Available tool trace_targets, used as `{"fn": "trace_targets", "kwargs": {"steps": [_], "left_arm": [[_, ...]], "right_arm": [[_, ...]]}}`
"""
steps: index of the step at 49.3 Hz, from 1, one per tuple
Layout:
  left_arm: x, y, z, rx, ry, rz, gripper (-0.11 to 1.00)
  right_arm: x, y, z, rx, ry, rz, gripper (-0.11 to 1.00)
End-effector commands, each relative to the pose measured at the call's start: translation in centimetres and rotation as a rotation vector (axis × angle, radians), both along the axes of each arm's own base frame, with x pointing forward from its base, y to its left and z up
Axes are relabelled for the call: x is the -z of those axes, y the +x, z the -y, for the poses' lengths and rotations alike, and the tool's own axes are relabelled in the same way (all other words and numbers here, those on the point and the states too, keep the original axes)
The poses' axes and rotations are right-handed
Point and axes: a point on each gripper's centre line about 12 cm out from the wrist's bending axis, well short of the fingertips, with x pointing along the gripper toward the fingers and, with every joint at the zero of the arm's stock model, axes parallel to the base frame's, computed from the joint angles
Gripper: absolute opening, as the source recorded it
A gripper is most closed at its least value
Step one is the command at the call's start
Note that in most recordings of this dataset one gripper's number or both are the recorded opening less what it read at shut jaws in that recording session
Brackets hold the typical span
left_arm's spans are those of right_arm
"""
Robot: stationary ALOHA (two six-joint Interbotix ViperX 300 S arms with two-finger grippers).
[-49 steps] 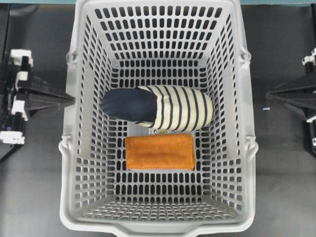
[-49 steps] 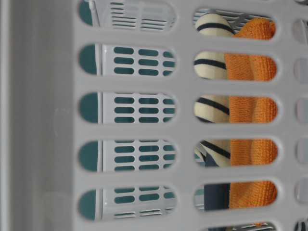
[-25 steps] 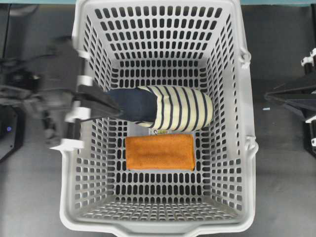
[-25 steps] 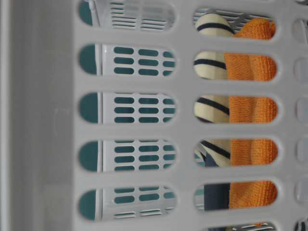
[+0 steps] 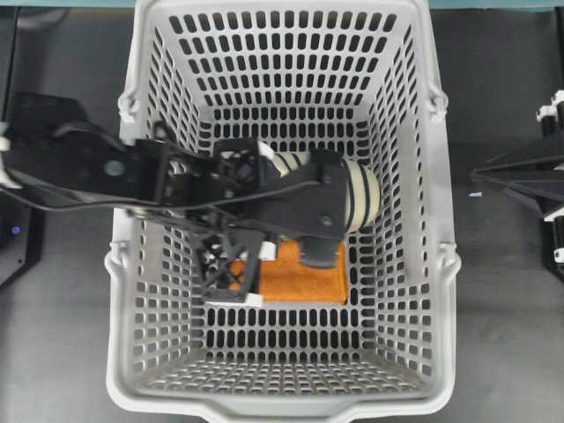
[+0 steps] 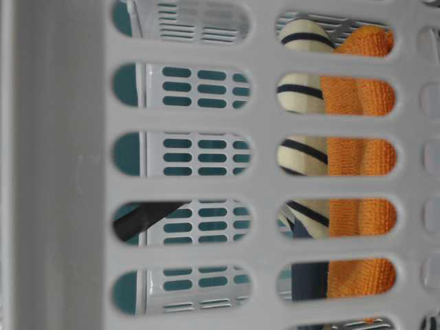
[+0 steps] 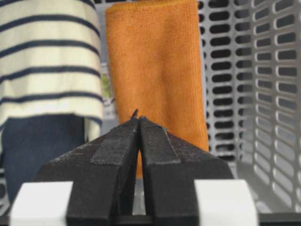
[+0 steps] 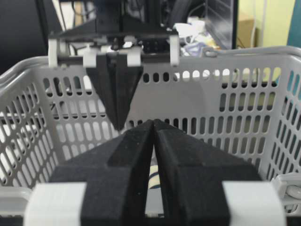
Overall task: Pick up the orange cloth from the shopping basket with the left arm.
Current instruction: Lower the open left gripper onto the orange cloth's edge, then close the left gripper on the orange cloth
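From above, the shopping basket (image 5: 132, 291) sat on a dark table (image 5: 62, 352), the left arm (image 5: 176, 176) reaching over the orange cloth (image 5: 304, 282) on its floor beside a striped slipper (image 5: 361, 194). Table-level showed slots. The left gripper (image 7: 139, 120) was pressed together above the cloth; the right gripper (image 8: 153, 123), likewise, faced the basket and a cluttered room.

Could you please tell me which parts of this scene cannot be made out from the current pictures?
- Slipper: overhead view, mostly hidden under the left arm; its navy part is entirely covered.
- Orange cloth: overhead view, left end and upper edge hidden by the left gripper.
- Cloth and slipper: table-level view, seen only through slots in the basket wall.
- Right gripper: overhead view, cut off by the right edge.
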Motion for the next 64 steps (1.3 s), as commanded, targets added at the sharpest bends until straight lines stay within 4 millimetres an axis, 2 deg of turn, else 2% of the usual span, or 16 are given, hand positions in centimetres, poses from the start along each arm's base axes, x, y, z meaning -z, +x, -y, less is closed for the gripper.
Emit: {"fn": "trace_targets", "kwargs": {"steps": [1,5,13,17,24,46,54,64], "left_arm": [[-0.9,0.4,0.2,0.005,0.000,0.031,0.08],[-0.1,0.5,0.3,0.006,0.001,0.014,0.29],[1.7,0.8,0.4,-0.008,-0.005,-0.023,0.77],[2.3,1.1,0.4,-0.019,-0.013,-0.016,0.90],[4.2,1.5,0.9,-0.032,-0.034,0.012,0.89],[10.9,1.0,1.2,-0.072,-0.077,0.022,0.90],[11.9,0.9,1.2,-0.073,-0.073,0.001,0.90],[12.0,0.7,1.3,-0.071,-0.073,-0.002,0.89]], "right_arm": [[-0.1,0.1,0.0,0.002,0.004,0.005,0.00],[0.0,0.0,0.0,0.002,0.004,0.003,0.00],[-0.1,-0.2,0.0,0.002,0.004,0.009,0.00],[0.3,-0.2,0.0,0.002,0.004,0.002,0.00],[0.4,-0.3,0.0,0.003,0.006,-0.002,0.00],[0.4,-0.5,0.0,0.003,0.006,0.006,0.00],[0.5,-0.5,0.0,0.003,0.006,0.003,0.00],[0.7,-0.5,0.0,0.002,0.006,-0.011,0.00]]}}
